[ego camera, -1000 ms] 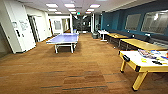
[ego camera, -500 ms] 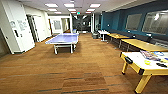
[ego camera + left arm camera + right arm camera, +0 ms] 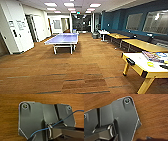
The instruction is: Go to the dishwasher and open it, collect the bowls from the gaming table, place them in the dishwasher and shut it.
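A: Going left to right, what is there? And which step would you call this?

B: At the left a white cabinet (image 3: 15, 27) with small notices stuck on it; then a blue table-tennis table (image 3: 63, 39) out on the wood-look floor (image 3: 75, 72); then a row of yellow tables (image 3: 142, 45) along the dark blue wall; and at the right edge a yellow-framed table (image 3: 146, 67) with a white top, carrying a colourful box and a small yellow item. I judge it a driving step; no arm reaches into the room.

A: And the dishwasher, the bowls?

B: Neither can be made out in this room; nor a green field with rods; so the dishwasher must lie elsewhere, and I would say opening it has not begun; the move in hand calls for steering clear of the tables.

A: The jaws?

B: I cannot tell for either arm; both wrist cameras look down past the robot's own dark plate at the floor.

A: Any writing?

B: The cabinet notices are too blurred to read; no brand is legible.
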Robot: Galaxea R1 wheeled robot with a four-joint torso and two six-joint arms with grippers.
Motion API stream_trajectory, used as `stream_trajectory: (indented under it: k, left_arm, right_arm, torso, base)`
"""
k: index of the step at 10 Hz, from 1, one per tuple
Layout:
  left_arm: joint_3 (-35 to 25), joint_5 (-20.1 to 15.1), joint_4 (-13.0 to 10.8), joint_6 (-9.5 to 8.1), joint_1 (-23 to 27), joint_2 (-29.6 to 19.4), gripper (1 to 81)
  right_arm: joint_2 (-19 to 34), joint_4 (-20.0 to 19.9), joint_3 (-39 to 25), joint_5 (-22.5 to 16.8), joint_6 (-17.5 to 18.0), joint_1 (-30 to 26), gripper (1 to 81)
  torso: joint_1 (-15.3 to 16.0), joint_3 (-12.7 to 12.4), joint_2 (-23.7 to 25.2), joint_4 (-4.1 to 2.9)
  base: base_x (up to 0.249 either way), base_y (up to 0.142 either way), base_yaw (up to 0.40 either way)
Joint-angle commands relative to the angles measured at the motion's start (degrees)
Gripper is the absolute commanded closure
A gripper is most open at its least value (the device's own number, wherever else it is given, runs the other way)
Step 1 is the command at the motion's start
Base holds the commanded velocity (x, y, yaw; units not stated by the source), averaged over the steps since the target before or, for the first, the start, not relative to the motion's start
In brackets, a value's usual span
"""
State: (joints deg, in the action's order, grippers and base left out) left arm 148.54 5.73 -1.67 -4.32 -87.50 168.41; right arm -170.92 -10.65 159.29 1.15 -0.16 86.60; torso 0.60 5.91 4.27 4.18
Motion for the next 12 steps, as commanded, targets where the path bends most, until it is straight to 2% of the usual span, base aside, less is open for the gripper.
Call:
stream_trajectory:
  k: [1, 4, 6, 12]
  left_arm:
    - [-0.3, -3.3, -0.6, 0.18, 1.9, -0.5, 1.0]
    - [-0.3, -3.3, -0.6, 0.18, 1.9, -0.7, 1.0]
    - [-0.3, -3.4, -0.6, 0.18, 1.9, -0.6, 1.0]
    - [-0.3, -3.3, -0.6, 0.27, 1.9, -0.6, 1.0]
  right_arm:
    - [0.0, 0.0, -0.7, -3.6, 0.1, -1.2, 1.0]
    - [2.9, 0.5, -9.9, -3.7, -0.4, -0.2, 1.0]
    - [3.1, 0.8, -12.4, -3.8, -0.5, -0.3, 1.0]
    - [1.7, -0.2, -9.9, -3.5, 0.2, -0.5, 1.0]
  torso:
    - [0.0, 0.0, 0.0, 0.00]
    - [0.0, 0.0, 0.0, 0.00]
    - [0.0, 0.0, 0.0, 0.00]
    - [0.0, 0.0, 0.0, 0.00]
  base:
    - [0.000, 0.000, 0.000]
    - [0.000, 0.000, 0.000]
    - [0.000, 0.000, 0.000]
    - [0.000, 0.000, 0.000]
